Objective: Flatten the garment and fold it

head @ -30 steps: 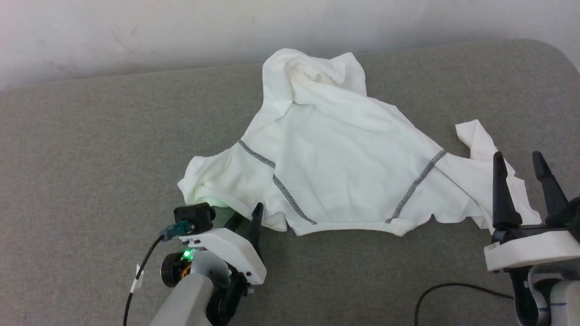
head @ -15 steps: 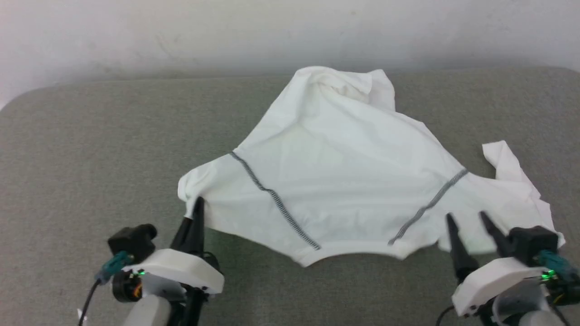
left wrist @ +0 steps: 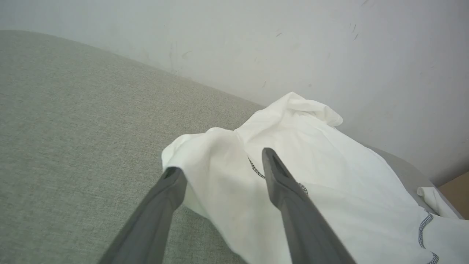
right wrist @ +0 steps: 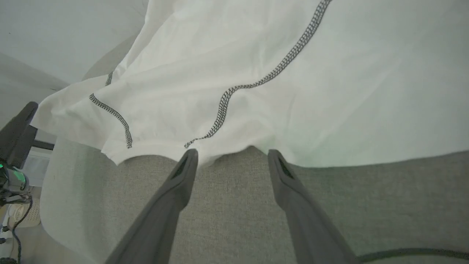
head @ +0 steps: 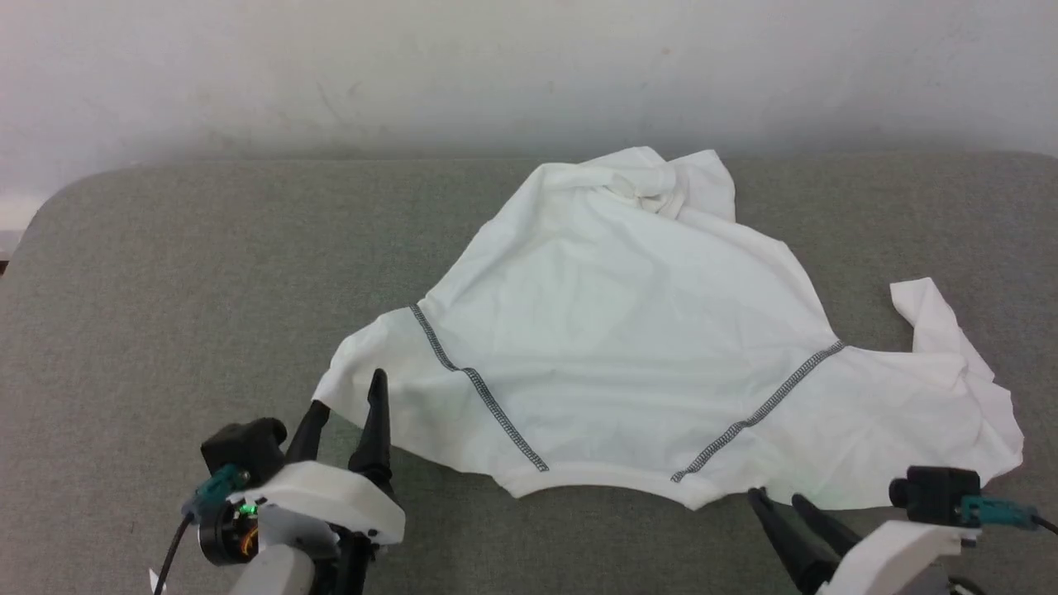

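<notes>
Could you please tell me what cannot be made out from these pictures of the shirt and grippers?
- Head view: the garment's far end is bunched; its own folds hide what lies there.
- Head view: the bottom edge cuts off the right gripper's base and arm.
- Left wrist view: the left gripper's fingers overlap the garment; whether they touch it cannot be told.

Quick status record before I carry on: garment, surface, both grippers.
garment: white shirt lying mostly spread, far end bunched near the wall, not yet folded
surface: grey padded top
left gripper: open, one finger over the sleeve at the robot's left, the other beside its edge
right gripper: open, tips at the near hem, nothing between them
</notes>
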Motion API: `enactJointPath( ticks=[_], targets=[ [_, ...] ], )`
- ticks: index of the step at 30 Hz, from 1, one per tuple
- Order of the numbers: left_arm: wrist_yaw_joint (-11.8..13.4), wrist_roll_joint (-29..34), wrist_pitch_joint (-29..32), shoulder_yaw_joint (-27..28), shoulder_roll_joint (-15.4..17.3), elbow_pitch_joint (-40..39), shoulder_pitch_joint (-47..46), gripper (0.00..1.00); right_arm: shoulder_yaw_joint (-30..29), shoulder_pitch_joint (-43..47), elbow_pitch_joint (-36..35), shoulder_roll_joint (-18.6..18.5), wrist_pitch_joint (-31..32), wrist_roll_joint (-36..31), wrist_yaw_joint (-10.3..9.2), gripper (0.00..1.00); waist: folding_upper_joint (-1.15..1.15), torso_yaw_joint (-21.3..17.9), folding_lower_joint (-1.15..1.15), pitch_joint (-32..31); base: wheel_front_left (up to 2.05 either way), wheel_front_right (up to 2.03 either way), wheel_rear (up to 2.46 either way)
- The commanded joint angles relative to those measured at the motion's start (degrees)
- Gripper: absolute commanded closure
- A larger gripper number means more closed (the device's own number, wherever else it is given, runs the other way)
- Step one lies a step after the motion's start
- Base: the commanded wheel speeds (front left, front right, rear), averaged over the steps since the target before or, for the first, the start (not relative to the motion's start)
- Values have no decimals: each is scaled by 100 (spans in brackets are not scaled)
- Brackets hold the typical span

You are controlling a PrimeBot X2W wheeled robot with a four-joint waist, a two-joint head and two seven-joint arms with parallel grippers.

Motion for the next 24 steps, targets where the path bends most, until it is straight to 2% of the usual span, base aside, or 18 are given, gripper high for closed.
enactJointPath(
  ticks=[1,4,10,15,24],
  targets=[
    [-44,35,-56,-9,-26,-16,105,0,-41,66,-28,11,35,149,-10,0,0,4,1,-26,0,0,0],
    [-42,151,-132,-85,-98,-134,307,0,-101,131,80,12,174,642,-10,0,0,74,1,-38,0,0,0],
    [-73,293,-145,-340,-238,-164,482,0,-157,-137,585,12,42,1082,-10,0,0,332,1,9,0,0,0],
    [-86,350,-96,-479,-256,-51,492,0,-113,-504,1119,12,-41,1197,-10,0,0,502,1,38,0,0,0],
    [-135,322,-4,-603,-295,81,429,0,-310,-1106,2052,12,-443,1025,-10,0,0,700,1,67,0,0,0]
  ],
)
